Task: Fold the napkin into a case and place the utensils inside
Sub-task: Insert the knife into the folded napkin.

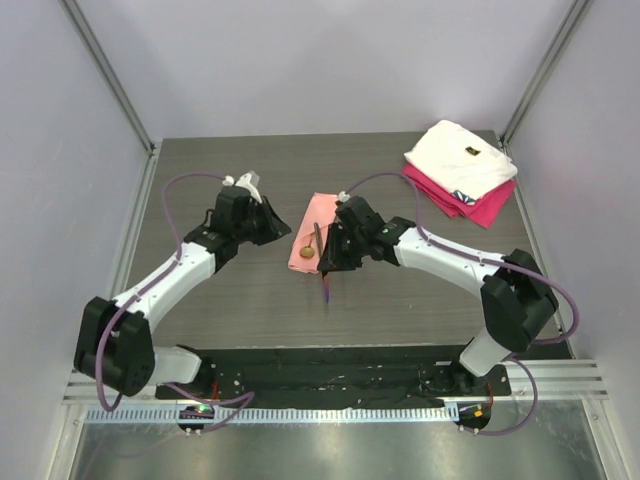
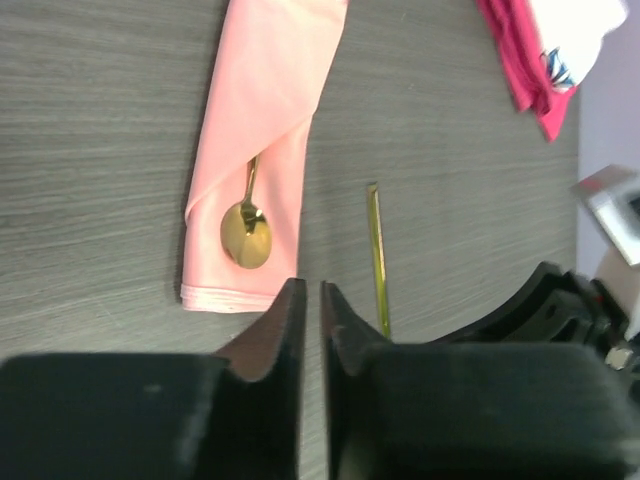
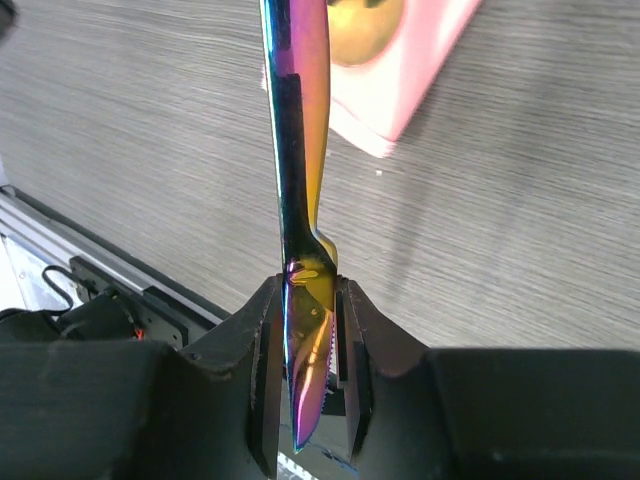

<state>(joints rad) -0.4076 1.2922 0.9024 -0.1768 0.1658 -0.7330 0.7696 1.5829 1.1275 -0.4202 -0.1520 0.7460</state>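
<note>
The salmon-pink napkin (image 1: pixel 314 225) (image 2: pixel 262 120) (image 3: pixel 425 85) lies folded into a narrow pocket at the table's middle. A gold spoon (image 1: pixel 309 250) (image 2: pixel 246 236) rests on it, bowl showing and handle tucked under the fold. My right gripper (image 1: pixel 331 262) (image 3: pixel 310 300) is shut on an iridescent purple-gold knife (image 1: pixel 328 290) (image 3: pixel 298 150) (image 2: pixel 378 255). It grips the serrated blade, and the handle runs toward the napkin's near end. My left gripper (image 1: pixel 276 226) (image 2: pixel 312 290) hovers just left of the napkin's near end. Only a narrow slit separates its jaws, with nothing between them.
A folded white cloth (image 1: pixel 462 158) lies on a folded magenta cloth (image 1: pixel 483 207) (image 2: pixel 520 60) at the back right corner. Grey walls close in the table on three sides. A metal rail (image 1: pixel 330 385) runs along the near edge by the arm bases.
</note>
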